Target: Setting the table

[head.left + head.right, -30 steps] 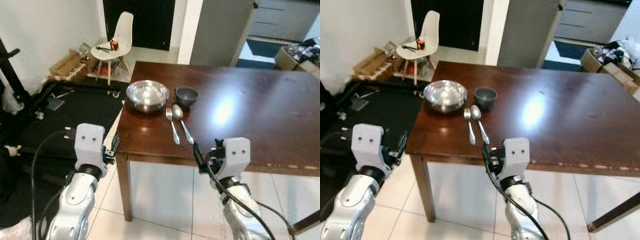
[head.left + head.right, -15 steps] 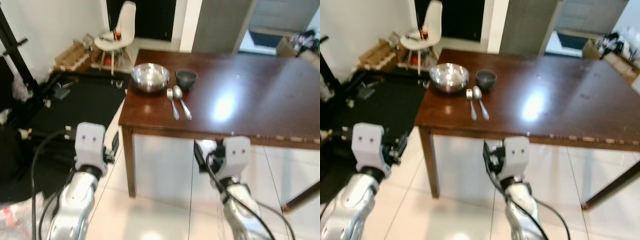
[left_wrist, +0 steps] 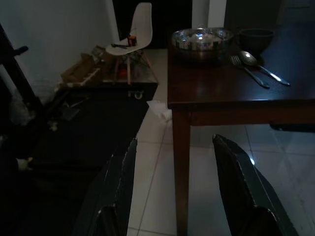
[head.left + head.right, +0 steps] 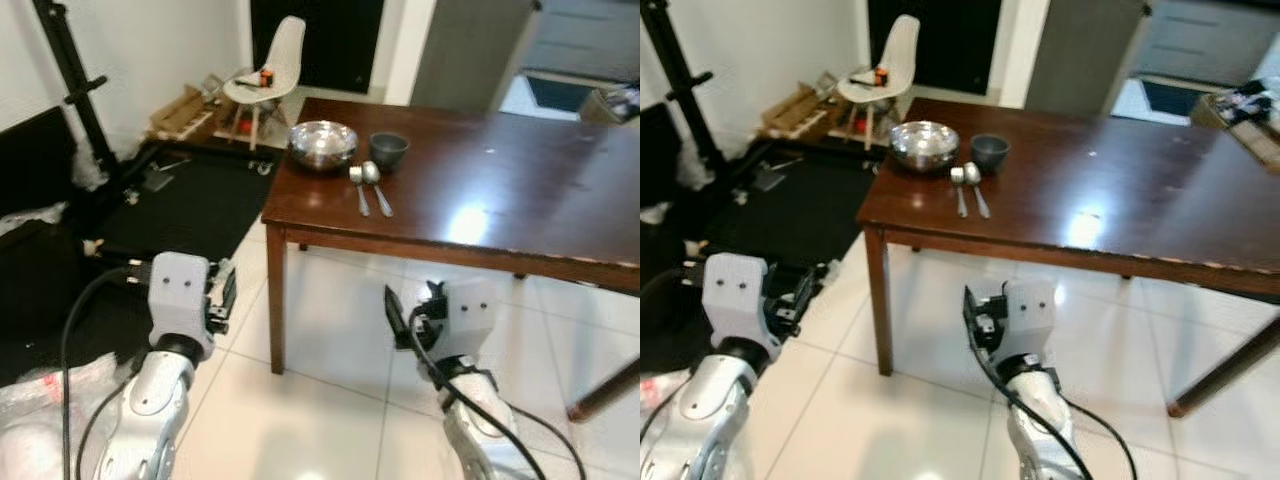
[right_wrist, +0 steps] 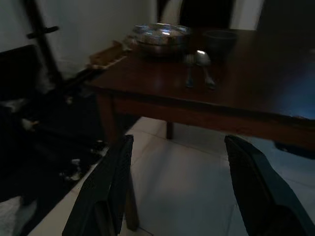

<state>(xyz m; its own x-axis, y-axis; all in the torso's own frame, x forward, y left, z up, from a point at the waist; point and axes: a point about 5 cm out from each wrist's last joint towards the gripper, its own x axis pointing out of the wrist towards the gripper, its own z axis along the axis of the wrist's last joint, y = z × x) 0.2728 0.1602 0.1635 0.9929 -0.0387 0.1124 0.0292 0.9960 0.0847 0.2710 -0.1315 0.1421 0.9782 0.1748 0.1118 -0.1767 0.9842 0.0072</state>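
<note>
A home dining area is shown. A dark wooden dining table point(image 4: 520, 200) is set on glossy white floor tiles point(image 4: 320, 400), and tableware is laid near its corner: a steel mixing bowl point(image 4: 323, 144), a small dark bowl point(image 4: 389, 149), a fork point(image 4: 358, 188) and a spoon point(image 4: 375, 185). A white moulded chair point(image 4: 272, 66) with wooden legs is placed by a dark doorway point(image 4: 318, 40), with small items left on its seat. Flattened cardboard boxes point(image 4: 185, 108) are stacked against the white wall, beside a black floor mat point(image 4: 185, 200). A black stand point(image 4: 75, 85) is propped near the wall. Grey cabinet fronts point(image 4: 470, 45) are seen behind the table.
</note>
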